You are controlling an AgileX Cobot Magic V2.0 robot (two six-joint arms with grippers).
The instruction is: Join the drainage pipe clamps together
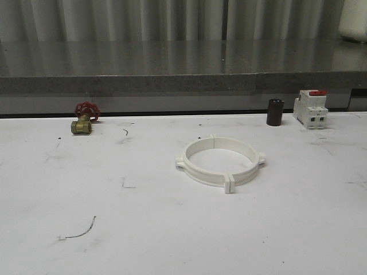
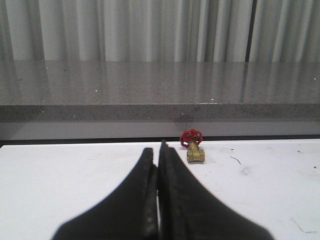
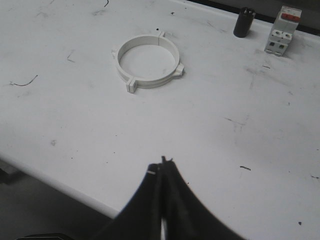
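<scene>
The two white drainage pipe clamps (image 1: 221,161) lie together as one closed ring on the white table, right of centre, their end tabs meeting at the near and far seams. The same ring (image 3: 148,60) lies well ahead of my right gripper (image 3: 162,162), which hangs shut and empty near the table's front edge. My left gripper (image 2: 159,152) is shut with nothing in it, high over the table's left side.
A brass valve with a red handwheel (image 1: 84,119) sits at the back left, also ahead of the left gripper as the valve (image 2: 193,146). A dark cylinder (image 1: 275,112) and a white breaker with a red top (image 1: 311,107) stand at the back right. A grey ledge (image 1: 172,80) runs behind the table.
</scene>
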